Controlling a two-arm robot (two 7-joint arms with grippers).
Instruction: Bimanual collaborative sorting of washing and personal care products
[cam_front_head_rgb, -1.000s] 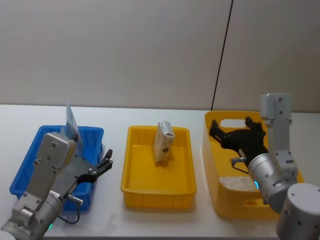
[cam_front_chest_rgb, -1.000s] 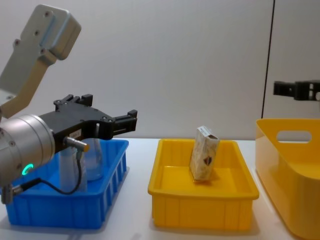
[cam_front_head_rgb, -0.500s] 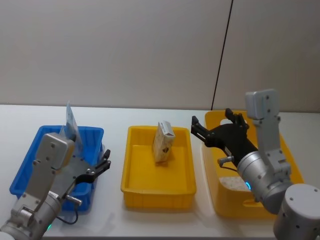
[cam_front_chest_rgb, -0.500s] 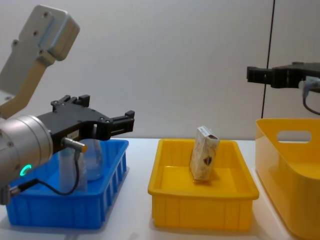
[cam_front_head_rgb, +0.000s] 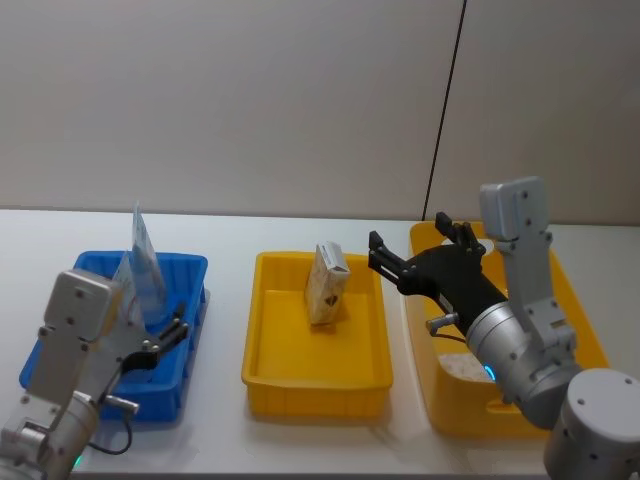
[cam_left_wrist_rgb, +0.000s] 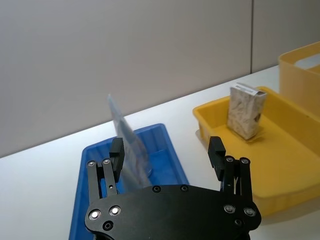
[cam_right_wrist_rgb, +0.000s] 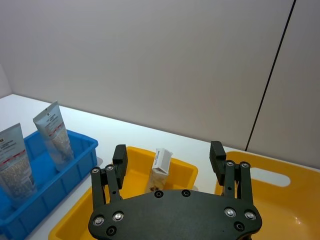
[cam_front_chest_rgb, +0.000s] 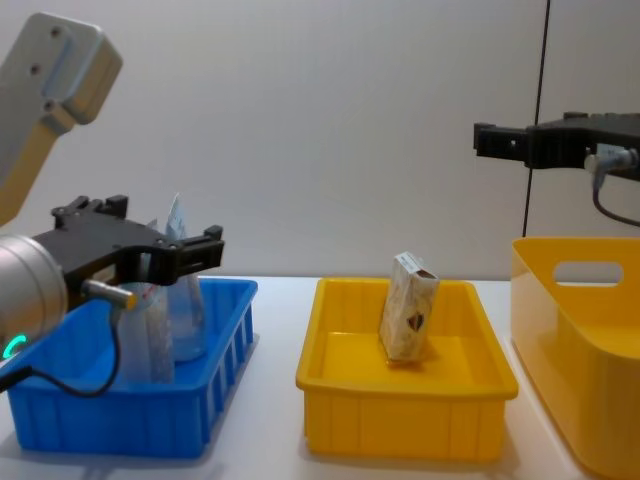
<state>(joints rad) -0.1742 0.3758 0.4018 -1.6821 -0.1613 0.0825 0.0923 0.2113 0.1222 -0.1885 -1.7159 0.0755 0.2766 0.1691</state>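
while both my arms are out over the white table (cam_front_head_rgb: 230, 235), neither has hold of anything. my left gripper (cam_front_head_rgb: 167, 336) hangs above the near right part of the blue tray (cam_front_head_rgb: 192, 263), its fingers spread wide with only air between them. in the left wrist view the left gripper (cam_left_wrist_rgb: 167, 150) frames the tray's inside, and in the chest view the left gripper (cam_front_chest_rgb: 207, 250) sits about level with the top of the tall pale-blue tube (cam_front_chest_rgb: 177, 228).

that tube (cam_front_head_rgb: 140, 250) stands upright at the back of the blue tray (cam_front_chest_rgb: 130, 425), flat sealed end up, and it shows just beyond my left fingers (cam_left_wrist_rgb: 125, 137). from the right wrist i make out that tube (cam_right_wrist_rgb: 53, 131) and a second printed tube (cam_right_wrist_rgb: 14, 161) upright beside it in the same tray.

my right gripper (cam_front_head_rgb: 408, 240) is raised over the line where the middle yellow tray (cam_front_head_rgb: 262, 372) meets the tall yellow bin (cam_front_head_rgb: 428, 400), jaws wide apart and empty. seen from the chest, the right gripper (cam_front_chest_rgb: 487, 140) is high, well above both containers.

the beige carton (cam_front_head_rgb: 327, 283) stands in the middle yellow tray (cam_front_chest_rgb: 400, 432), leaning a little, touched by nothing; the carton (cam_front_chest_rgb: 408, 320) is well below and apart from my right fingers (cam_right_wrist_rgb: 120, 154). the small whitish-grey pack (cam_front_head_rgb: 470, 368) lies on the floor of the tall yellow bin (cam_front_chest_rgb: 570, 330).
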